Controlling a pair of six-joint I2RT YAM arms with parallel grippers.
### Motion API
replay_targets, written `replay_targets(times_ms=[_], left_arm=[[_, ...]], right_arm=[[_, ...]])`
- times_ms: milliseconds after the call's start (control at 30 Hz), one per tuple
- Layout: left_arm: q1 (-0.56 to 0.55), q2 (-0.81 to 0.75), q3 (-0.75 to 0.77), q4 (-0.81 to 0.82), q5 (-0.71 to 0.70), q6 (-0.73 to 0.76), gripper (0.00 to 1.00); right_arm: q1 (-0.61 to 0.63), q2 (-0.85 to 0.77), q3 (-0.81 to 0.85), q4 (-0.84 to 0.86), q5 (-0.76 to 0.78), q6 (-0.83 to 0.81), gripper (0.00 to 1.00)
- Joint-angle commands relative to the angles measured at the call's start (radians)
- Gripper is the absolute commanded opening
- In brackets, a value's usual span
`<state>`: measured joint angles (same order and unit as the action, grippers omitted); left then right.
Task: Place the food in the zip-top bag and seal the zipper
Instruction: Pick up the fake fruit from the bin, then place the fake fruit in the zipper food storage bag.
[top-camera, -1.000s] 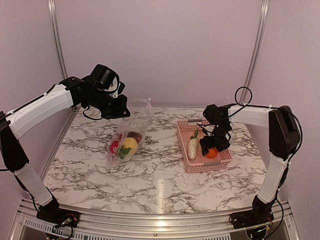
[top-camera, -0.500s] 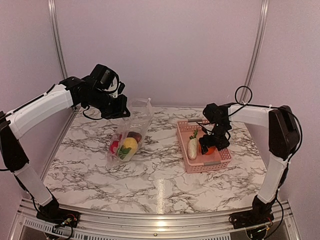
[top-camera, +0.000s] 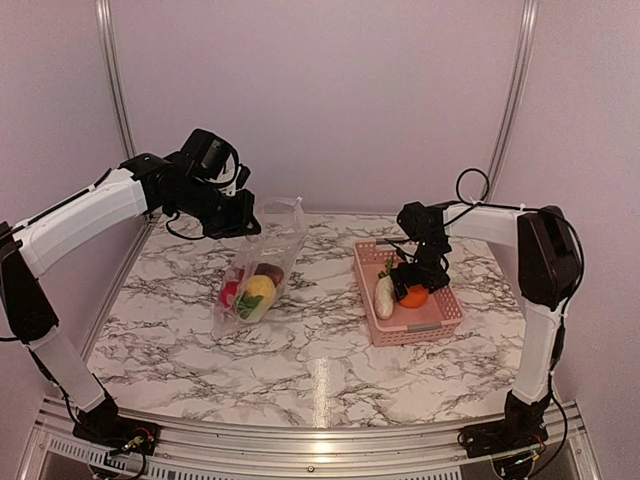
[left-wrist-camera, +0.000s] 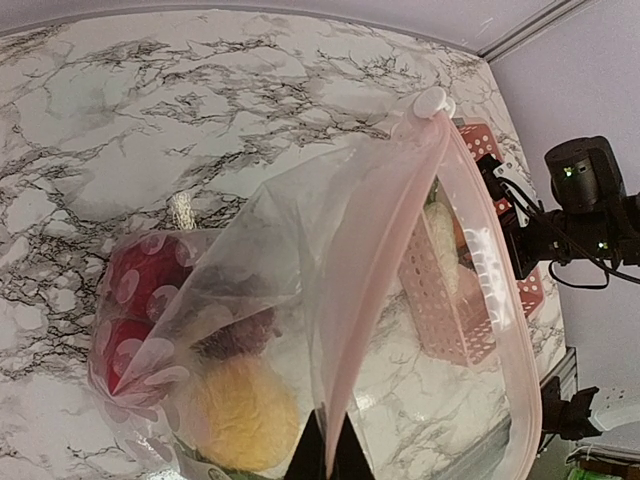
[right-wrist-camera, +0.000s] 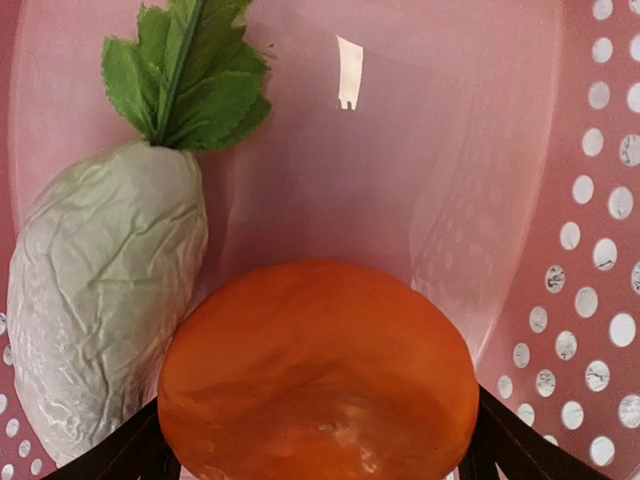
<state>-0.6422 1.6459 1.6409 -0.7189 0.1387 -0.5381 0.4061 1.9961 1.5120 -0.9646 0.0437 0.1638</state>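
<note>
The clear zip-top bag hangs from my left gripper, which is shut on its mouth edge, with the bag's bottom resting on the table. In the left wrist view the zipper runs up from my left gripper as a pinkish strip. Inside the bag lie yellow, red and dark maroon food. My right gripper is down in the pink basket, its fingers open on both sides of the orange fruit. A white radish with green leaves lies beside it.
The pink lattice basket's walls stand close around my right gripper. Marble tabletop lies between bag and basket. Metal frame posts and a back wall bound the table.
My right gripper has shifted a little left and towards the back inside the basket, and the orange fruit has moved with it. The left arm and bag have stayed still.
</note>
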Motion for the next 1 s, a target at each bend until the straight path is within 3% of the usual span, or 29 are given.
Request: replay_targets(times_ms=[0, 400, 667, 967], left_arm=[[0.007, 0.011, 0.027, -0.006, 0.004, 0.006, 0.0], [0.012, 0.015, 0.027, -0.007, 0.011, 0.01, 0.0], [0.013, 0.019, 0.033, -0.005, 0.012, 0.012, 0.0], [0.013, 0.023, 0.042, -0.006, 0.018, 0.01, 0.0]], right_arm=[[-0.009, 0.012, 0.048, 0.012, 0.012, 0.005, 0.88], [-0.009, -0.065, 0.102, -0.014, 0.091, 0.033, 0.77], [0.005, -0.158, 0.22, -0.011, 0.014, 0.034, 0.73], [0.107, -0.162, 0.404, -0.003, -0.083, 0.046, 0.7]])
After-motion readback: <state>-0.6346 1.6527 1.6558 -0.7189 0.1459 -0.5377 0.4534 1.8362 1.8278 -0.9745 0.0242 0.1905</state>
